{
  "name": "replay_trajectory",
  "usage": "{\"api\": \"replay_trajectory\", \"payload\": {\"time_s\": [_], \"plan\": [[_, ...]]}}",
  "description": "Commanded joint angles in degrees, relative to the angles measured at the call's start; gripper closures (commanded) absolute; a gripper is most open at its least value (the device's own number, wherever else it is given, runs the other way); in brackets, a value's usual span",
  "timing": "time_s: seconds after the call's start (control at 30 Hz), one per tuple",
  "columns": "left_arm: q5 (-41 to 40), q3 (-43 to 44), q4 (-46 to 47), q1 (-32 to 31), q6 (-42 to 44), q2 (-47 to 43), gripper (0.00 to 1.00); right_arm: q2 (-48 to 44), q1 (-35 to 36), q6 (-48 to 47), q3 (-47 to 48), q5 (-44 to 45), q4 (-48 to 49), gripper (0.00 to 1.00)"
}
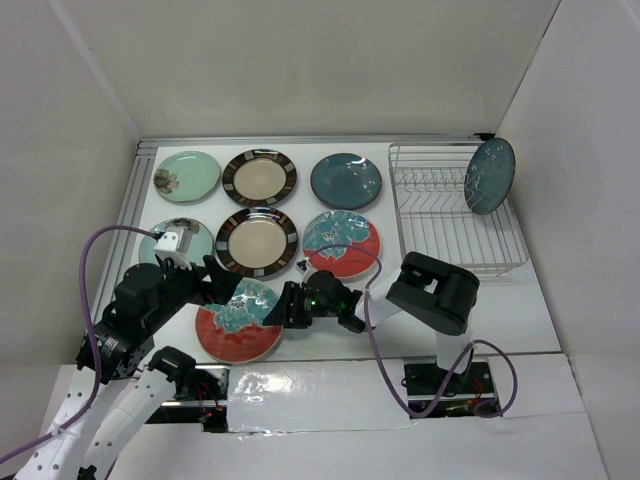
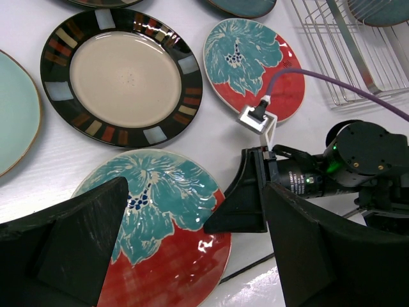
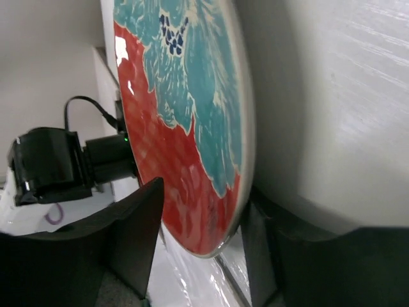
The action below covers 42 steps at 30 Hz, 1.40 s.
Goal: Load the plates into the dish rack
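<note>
Right wrist: right gripper (image 3: 203,198), fingers astride rim of red-and-teal plate (image 3: 192,96) for lifting, pinch unconfirmed; left gripper (image 2: 195,198), fingers spread wide, idle.

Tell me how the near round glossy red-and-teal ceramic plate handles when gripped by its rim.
The red-and-teal plate is thick ceramic, so probably rigid and heavy. Its shiny glaze looks slippery; a rim pinch may slide. It would likely chip if dropped.

Seven plates (image 1: 260,178) lie on the table (image 1: 500,300) left of the dish rack (image 1: 440,235); an eighth plate (image 1: 490,176) stands in it
</note>
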Motion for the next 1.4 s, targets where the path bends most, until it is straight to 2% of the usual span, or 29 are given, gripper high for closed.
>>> {"api": "replay_trajectory", "payload": {"time_s": [0.0, 0.13, 0.17, 0.23, 0.27, 0.4, 0.43, 0.5, 0.63, 0.67, 0.87, 1.0, 1.1, 1.17, 1.2, 1.23, 1.33, 1.37], "plan": [[0.5, 0.2, 2.6, -0.3, 1.0, -0.3, 0.0, 4.4, 1.1, 0.8, 0.3, 1.1, 1.2, 0.48], [0.5, 0.2, 2.6, -0.3, 1.0, -0.3, 0.0, 5.1, 1.7, 0.3, 0.3, 1.1, 0.6, 0.7], [0.5, 0.2, 2.6, -0.3, 1.0, -0.3, 0.0, 5.1, 1.7, -0.5, 0.3, 1.1, 0.1, 0.8], [0.5, 0.2, 2.6, -0.3, 1.0, -0.3, 0.0, 4.1, 1.7, -1.6, 0.3, 1.7, -1.7, 0.9], [0.5, 0.2, 2.6, -0.3, 1.0, -0.3, 0.0, 3.4, 1.7, -2.8, 0.3, 1.7, -4.0, 0.99], [0.5, 0.2, 2.6, -0.3, 1.0, -0.3, 0.0, -3.3, 2.2, -7.9, 2.3, 5.4, -14.8, 1.0], [0.5, 0.2, 2.6, -0.3, 1.0, -0.3, 0.0, -8.6, 2.2, -11.0, 4.3, 7.4, -21.0, 1.0], [0.5, 0.2, 2.6, -0.3, 1.0, -0.3, 0.0, -10.5, 2.7, -14.3, 7.4, 10.6, -29.2, 1.0], [0.5, 0.2, 2.6, -0.3, 1.0, -0.3, 0.0, -21.7, 2.7, -20.7, 14.6, 19.8, -45.3, 1.0], [0.5, 0.2, 2.6, -0.3, 1.0, -0.3, 0.0, -23.4, 2.1, -22.8, 17.6, 21.2, -50.9, 1.0], [0.5, 0.2, 2.6, -0.3, 1.0, -0.3, 0.0, -34.0, -2.3, -31.1, 29.8, 31.0, -69.2, 1.0], [0.5, 0.2, 2.6, -0.3, 1.0, -0.3, 0.0, -36.8, -7.9, -40.7, 41.1, 37.0, -77.4, 1.0], [0.5, 0.2, 2.6, -0.3, 1.0, -0.3, 0.0, -37.9, -16.0, -46.6, 46.0, 38.6, -80.0, 1.0], [0.5, 0.2, 2.6, -0.3, 1.0, -0.3, 0.0, -38.4, -24.1, -52.6, 49.4, 38.6, -80.0, 1.0], [0.5, 0.2, 2.6, -0.3, 1.0, -0.3, 0.0, -38.4, -27.4, -54.3, 50.4, 36.6, -79.2, 1.0], [0.5, 0.2, 2.6, -0.3, 1.0, -0.3, 0.0, -38.4, -33.7, -58.0, 51.6, 35.8, -77.7, 1.0], [0.5, 0.2, 2.6, -0.3, 1.0, -0.3, 0.0, -38.4, -42.5, -64.4, 53.6, 32.6, -74.8, 1.0], [0.5, 0.2, 2.6, -0.3, 1.0, -0.3, 0.0, -37.6, -47.8, -65.7, 54.2, 31.4, -74.0, 1.0]]}}
